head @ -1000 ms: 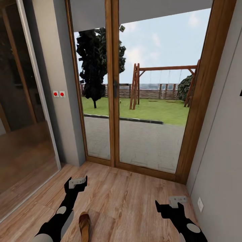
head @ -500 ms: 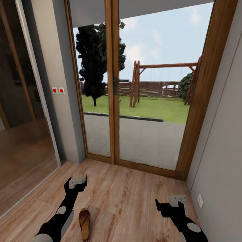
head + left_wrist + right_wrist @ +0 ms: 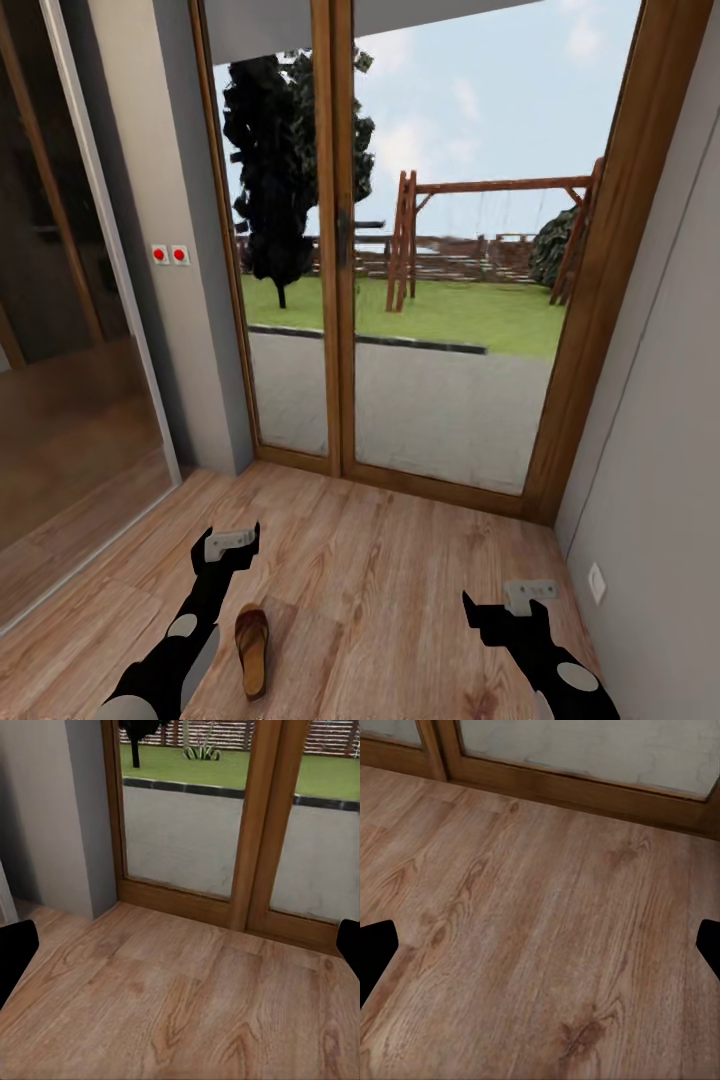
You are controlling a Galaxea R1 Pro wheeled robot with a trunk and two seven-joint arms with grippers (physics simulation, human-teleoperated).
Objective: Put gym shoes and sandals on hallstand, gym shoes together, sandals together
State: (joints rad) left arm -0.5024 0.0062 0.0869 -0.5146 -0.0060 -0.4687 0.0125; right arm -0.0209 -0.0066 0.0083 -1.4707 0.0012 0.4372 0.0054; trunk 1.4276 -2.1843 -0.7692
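Lying flat on floor (image 3: 400, 600): 1 brown, tan-footbed sandal (image 3: 252, 650); unheld.

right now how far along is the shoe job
Nothing looks done yet: one sandal lies on the corridor floor beside the left arm. Nothing is in hand: the left gripper and right gripper are both open and empty, fingers spread in the wrist views over bare planks. Left: apparently the whole job; this sandal still needs picking up and racking.
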